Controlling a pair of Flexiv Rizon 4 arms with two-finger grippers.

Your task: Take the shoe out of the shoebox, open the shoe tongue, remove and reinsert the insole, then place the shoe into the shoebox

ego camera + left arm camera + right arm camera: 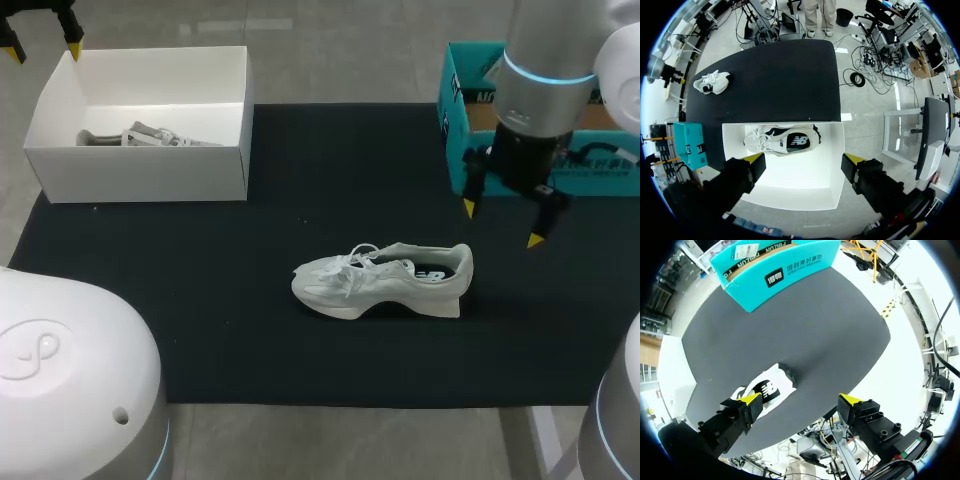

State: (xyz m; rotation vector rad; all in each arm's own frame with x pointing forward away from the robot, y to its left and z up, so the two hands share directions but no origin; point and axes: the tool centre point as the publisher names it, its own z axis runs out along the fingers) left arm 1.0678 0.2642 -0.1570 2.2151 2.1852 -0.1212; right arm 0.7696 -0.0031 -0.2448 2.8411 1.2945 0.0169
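two shoes: first shoe (385,282) on mat (200,300), second shoe (150,135) in white shoebox (140,172); left gripper (804,161), right gripper (502,224) both apart.

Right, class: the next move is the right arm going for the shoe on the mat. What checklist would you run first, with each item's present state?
1. Shoe out of the box: the shoe stands on its sole on the black mat: ok.
2. Ready to grasp: the right gripper is open and empty: ok.
3. Aligned: the right gripper hangs beyond the heel, not over the shoe: not ok.
4. Other arm clear: the left gripper is open, above the white shoebox: ok.
5. Tongue opened: cannot tell.
6. Room in the white shoebox: a second shoe lies along one wall, with bare floor beside it: ok.
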